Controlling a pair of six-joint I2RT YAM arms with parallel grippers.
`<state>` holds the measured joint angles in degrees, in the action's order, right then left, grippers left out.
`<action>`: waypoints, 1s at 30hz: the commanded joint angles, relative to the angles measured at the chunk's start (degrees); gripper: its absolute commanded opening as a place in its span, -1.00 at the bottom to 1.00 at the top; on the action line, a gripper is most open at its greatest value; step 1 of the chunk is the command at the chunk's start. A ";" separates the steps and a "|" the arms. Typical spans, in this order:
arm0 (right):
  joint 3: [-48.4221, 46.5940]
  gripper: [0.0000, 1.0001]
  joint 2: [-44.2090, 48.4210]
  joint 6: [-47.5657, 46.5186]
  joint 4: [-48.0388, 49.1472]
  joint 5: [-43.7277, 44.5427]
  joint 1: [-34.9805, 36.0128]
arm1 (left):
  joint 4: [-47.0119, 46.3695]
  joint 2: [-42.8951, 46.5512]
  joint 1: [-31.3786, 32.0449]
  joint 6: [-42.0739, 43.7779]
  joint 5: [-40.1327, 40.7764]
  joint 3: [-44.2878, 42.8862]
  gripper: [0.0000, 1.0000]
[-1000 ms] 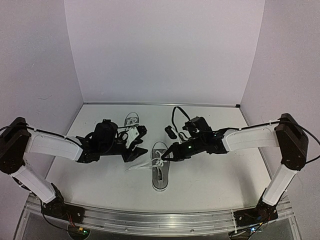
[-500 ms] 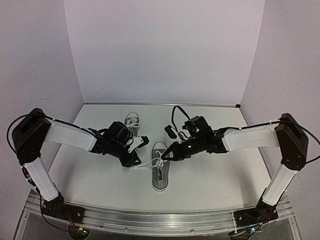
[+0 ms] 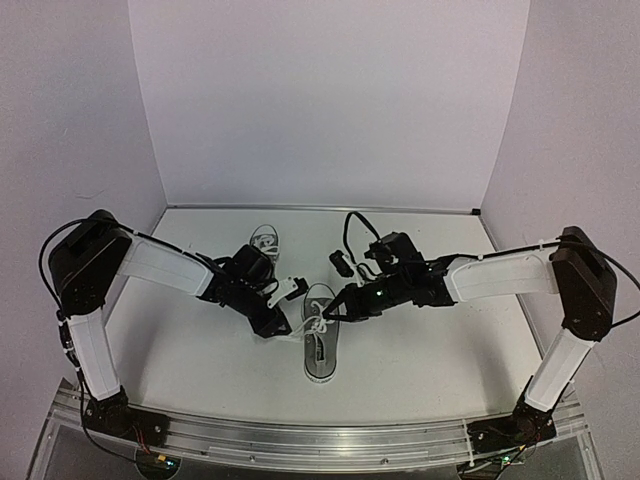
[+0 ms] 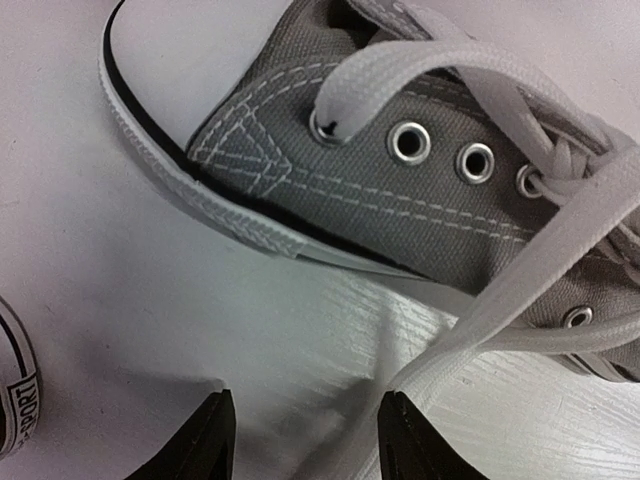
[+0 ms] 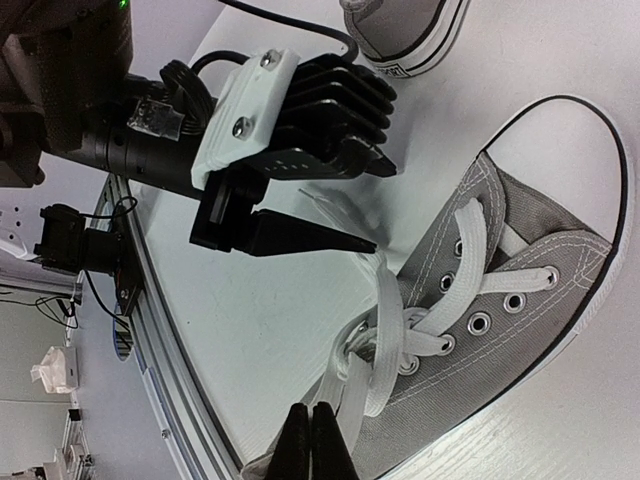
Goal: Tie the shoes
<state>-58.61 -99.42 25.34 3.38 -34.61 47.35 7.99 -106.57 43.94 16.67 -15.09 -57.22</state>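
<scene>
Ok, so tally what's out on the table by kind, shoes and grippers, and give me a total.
Grey sneakers: 2, the near sneaker and the far sneaker
Grippers: 2, the left gripper, open, and the right gripper, shut
Total: 4

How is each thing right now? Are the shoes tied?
Near shoe: upright, laces loose, not tied.
Far shoe: upright; tied or not, too small to tell.
Left end effector: open, one of the laces right beside it.
Right end effector: shut, at the near shoe's laces.
</scene>
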 commanded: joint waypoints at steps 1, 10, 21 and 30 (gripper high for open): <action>-1.77 -1.00 0.80 -0.56 0.50 0.95 0.36 | 0.11 -1.05 0.17 0.52 -3.05 -2.79 0.04; -1.77 -1.00 0.80 -0.53 0.50 0.86 0.34 | -3.63 3.81 0.02 -0.30 -4.73 1.07 0.01; -1.77 -1.00 0.73 -0.49 0.49 0.75 0.35 | -7.41 5.27 0.00 -0.66 -8.51 2.46 0.02; -1.92 -1.00 0.56 -0.50 0.49 0.78 0.33 | -4.21 -1.43 0.00 -1.62 -8.21 -2.87 -0.05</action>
<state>-58.61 -99.42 25.35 3.38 -34.30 47.35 3.11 -105.50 43.94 16.00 -21.89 -56.79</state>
